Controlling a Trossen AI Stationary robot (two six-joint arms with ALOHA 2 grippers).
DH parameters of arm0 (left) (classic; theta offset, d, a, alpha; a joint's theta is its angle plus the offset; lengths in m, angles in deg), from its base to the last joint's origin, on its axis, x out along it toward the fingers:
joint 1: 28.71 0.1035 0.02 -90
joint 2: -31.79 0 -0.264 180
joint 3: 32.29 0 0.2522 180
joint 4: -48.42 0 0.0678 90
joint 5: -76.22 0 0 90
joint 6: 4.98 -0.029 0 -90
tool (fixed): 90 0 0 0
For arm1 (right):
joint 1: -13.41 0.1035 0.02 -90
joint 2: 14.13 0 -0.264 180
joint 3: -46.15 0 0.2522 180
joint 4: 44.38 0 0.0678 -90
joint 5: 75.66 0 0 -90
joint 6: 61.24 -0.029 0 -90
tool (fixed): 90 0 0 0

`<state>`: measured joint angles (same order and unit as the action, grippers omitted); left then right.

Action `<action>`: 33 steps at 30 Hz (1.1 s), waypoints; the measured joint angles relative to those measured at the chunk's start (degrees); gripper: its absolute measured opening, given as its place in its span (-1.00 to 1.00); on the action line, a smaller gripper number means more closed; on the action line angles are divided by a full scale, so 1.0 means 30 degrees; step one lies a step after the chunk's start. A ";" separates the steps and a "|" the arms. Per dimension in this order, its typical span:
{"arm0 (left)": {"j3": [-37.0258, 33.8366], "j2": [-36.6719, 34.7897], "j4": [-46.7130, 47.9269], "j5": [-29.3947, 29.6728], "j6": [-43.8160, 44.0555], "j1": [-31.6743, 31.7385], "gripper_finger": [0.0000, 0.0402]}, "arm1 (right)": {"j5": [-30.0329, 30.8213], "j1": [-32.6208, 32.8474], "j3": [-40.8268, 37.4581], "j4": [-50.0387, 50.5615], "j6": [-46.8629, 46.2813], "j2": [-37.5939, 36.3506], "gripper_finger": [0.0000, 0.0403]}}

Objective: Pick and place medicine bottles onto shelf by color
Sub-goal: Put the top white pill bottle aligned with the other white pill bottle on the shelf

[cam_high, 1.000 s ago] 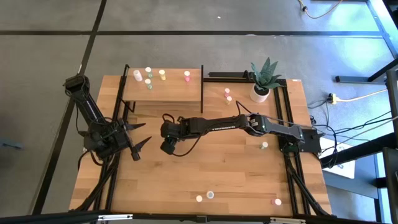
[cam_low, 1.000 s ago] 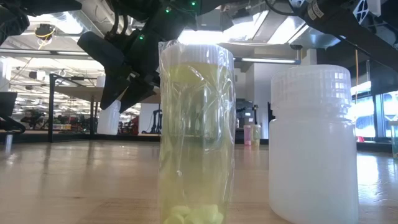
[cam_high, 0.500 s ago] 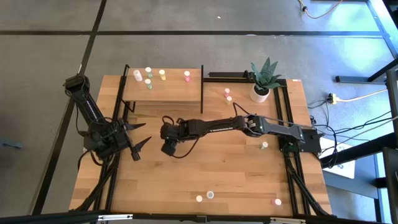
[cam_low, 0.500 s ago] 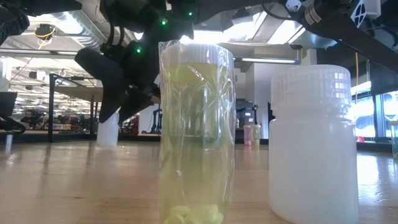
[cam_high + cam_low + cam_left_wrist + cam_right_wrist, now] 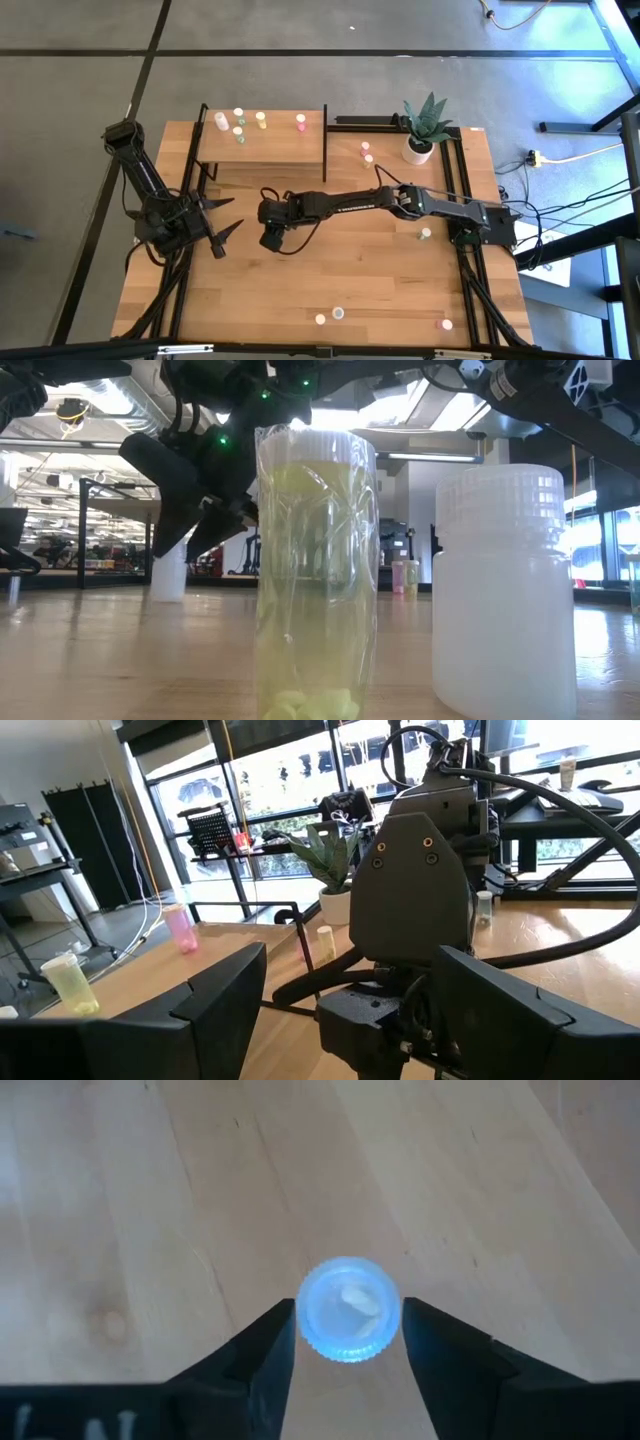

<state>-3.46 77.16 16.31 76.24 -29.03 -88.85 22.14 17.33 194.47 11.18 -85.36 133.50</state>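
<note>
Here, your right tool straddles a white-capped bottle mid-desk.

From the right wrist view you see both fingers flanking the cap, but whether they touch it is hard to tell; in the high view the tool's body hides the bottle completely. In the low view it stands on the desk behind a large close yellow-filled bottle, which cuts off part of the tool. Your left tool waits spread open near the desk's left side. The shelf at the far edge carries five bottles; their colours are small but include a pink-topped bottle at its right end.
</note>
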 joint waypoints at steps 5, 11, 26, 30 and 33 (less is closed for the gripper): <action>0.0000 0.0000 0.0000 -0.0005 0.0015 0.0000 0.39 | 0.0010 0.0000 0.0000 0.0007 -0.0377 -0.0006 0.05; 0.0370 0.0000 -0.0458 0.0022 -0.3112 0.0000 0.39 | -0.0047 0.0000 0.0102 0.0204 -0.1077 -0.0037 0.10; 0.5499 -0.0007 -0.0444 0.0002 -0.9167 0.0255 0.39 | 0.0681 0.0007 0.0131 0.1191 -0.1788 -0.1030 0.10; 0.5862 0.0000 -0.0437 0.0002 -0.9095 0.0240 0.39 | 0.1452 0.0005 0.0138 0.1603 -0.1490 -0.2083 0.10; 0.6000 0.0000 -0.0437 0.0006 -0.8621 0.0246 0.39 | 0.1568 0.0180 0.0137 0.1663 -0.1084 -0.2990 0.10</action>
<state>14.54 77.16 15.00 76.26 -54.90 -88.11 26.84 17.87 194.88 16.17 -88.61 124.53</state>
